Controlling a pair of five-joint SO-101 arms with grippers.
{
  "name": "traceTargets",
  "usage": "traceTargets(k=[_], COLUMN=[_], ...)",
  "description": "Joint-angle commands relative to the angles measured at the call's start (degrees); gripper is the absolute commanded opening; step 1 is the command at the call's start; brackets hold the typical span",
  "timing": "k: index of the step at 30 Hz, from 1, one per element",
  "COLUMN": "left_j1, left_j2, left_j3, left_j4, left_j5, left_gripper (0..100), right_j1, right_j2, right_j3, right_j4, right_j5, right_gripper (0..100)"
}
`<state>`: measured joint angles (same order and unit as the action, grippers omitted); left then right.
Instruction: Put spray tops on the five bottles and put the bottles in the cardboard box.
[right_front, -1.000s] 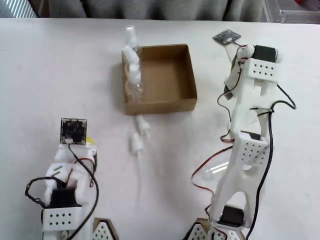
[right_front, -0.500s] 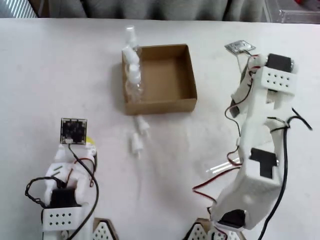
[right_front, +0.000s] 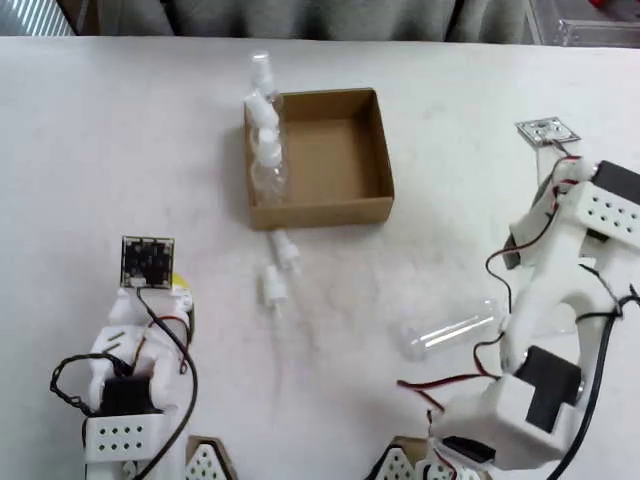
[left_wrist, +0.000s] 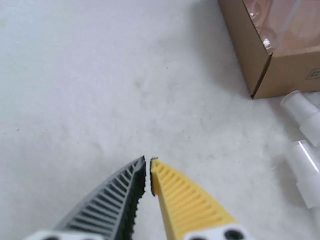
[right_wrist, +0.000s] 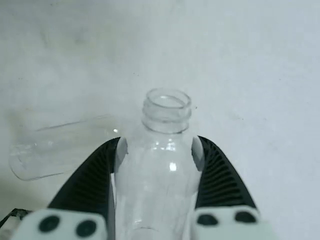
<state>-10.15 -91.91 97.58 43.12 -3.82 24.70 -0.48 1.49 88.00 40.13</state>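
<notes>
While one cardboard box (right_front: 320, 212) is sitting mid-table with capped bottles (right_front: 267, 150) bunched along one wall, the right gripper (right_wrist: 159, 145) is clamping one topless bottle (right_wrist: 166, 107) over open table, another bottle (right_front: 450, 333) is lying nearby, two spray tops (right_front: 284, 250) are lying just beside the box's front, and the left gripper (left_wrist: 148, 162) is hanging pinched together on nothing.

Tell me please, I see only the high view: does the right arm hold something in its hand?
Observer: Yes. In the right wrist view the right hand is shut on a clear bottle, which is uncapped, its neck open.
Operator: And the other arm?
Observer: In the left wrist view the left hand is shut and holds nothing.
</notes>
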Motion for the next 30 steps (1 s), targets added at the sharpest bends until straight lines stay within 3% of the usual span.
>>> traceTargets(k=[1,5,13,17,24,30], left_j1=[-0.31,-0.31,-0.31,-0.31,-0.31,-0.40], left_j2=[-0.57,-0.57,-0.57,-0.57,-0.57,-0.57], left_j3=[-0.18,-0.18,-0.18,-0.18,-0.18,-0.18], left_j4=[-0.88,-0.88,-0.88,-0.88,-0.79,-0.79], left_j5=[0.44,0.44,0.44,0.44,0.44,0.44], left_gripper=[2,2,2,2,2,2], right_j1=[0.48,2.15,2.33,0.48,-7.43,-10.42], right_j2=[-5.14,-9.98,-20.00,-23.69,-29.67,-34.15], right_j3=[0.88,2.02,9.41,15.47,27.25,40.26], right_j4=[-0.48,-0.92,-2.51,-12.09,-27.47,-46.20], right_j5=[0.70,0.62,-9.49,-10.29,-24.62,-26.02], right_gripper=[1.7,1.7,1.8,1.7,1.7,1.7])
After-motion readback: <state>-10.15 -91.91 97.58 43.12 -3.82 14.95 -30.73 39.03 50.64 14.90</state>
